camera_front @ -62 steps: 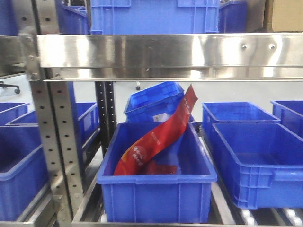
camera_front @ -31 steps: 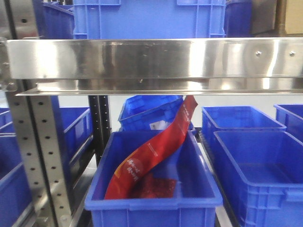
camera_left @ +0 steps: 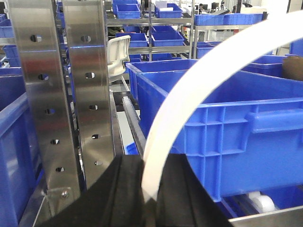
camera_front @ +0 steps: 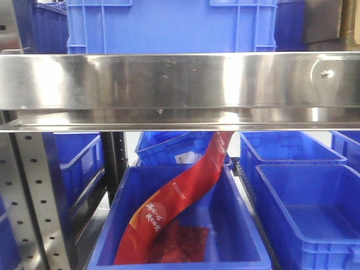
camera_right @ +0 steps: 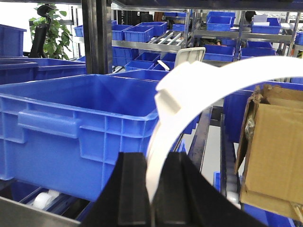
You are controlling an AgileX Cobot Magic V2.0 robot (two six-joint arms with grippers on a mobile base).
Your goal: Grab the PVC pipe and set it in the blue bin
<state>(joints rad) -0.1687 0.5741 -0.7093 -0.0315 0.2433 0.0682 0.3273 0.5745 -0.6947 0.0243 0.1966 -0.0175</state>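
between its black fingers (camera_left: 118,201) the left claw (camera_left: 144,201) clenches a smooth white curved pvc pipe (camera_left: 203,80); the right claw (camera_right: 151,201) likewise. one ribbed plastic blue bin (camera_left: 227,127) stands nearest beyond each.

Bright, even indoor light. Front view soft and slightly blurred; steel shelf rail (camera_front: 169,84) across mid-frame shows broad white glare patches. My left wrist view: white curved strip (camera_left: 199,90) blown out at upper right. My right fingers (camera_right: 132,189), bottom centre, are near-black, surface detail lost.
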